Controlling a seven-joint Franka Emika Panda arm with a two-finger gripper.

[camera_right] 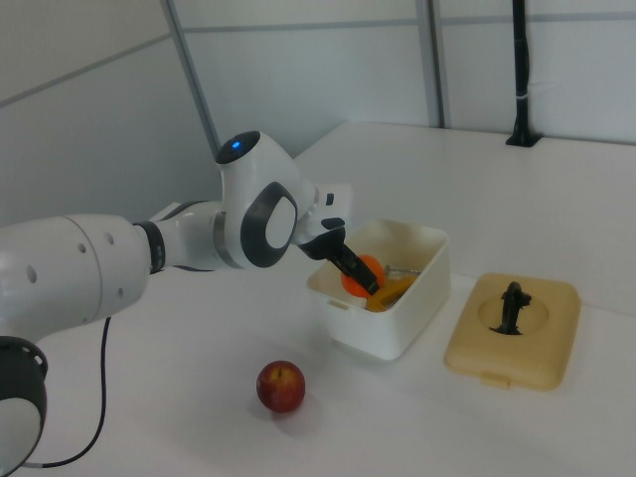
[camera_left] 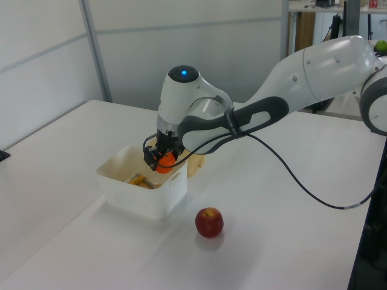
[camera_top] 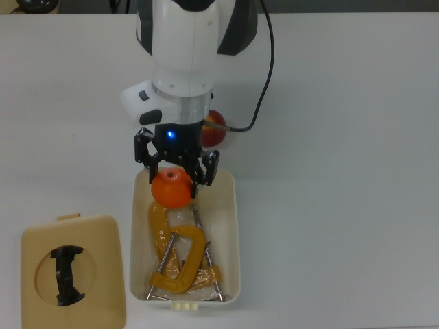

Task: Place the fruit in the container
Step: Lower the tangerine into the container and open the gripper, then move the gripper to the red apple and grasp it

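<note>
No writing showed anywhere. The plain white counter (camera_top: 343,205) stood before pale partition walls. On it sat the cream-white rectangular plastic tub (camera_top: 235,233), holding yellow metal-screw C-clamps (camera_top: 180,257); the flat tan lid (camera_top: 103,274) lay beside. My jaws (camera_top: 173,179) gripped the bright orange citrus (camera_top: 171,188) over the tub's end. The dark red apple (camera_left: 209,222) rested outside.

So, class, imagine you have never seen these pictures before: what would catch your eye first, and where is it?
The bright orange stands out first, clamped in the robot's gripper over one end of the white tub. Next come the yellow clamps lying inside the tub. The red apple sits alone on the table, outside the tub.
</note>
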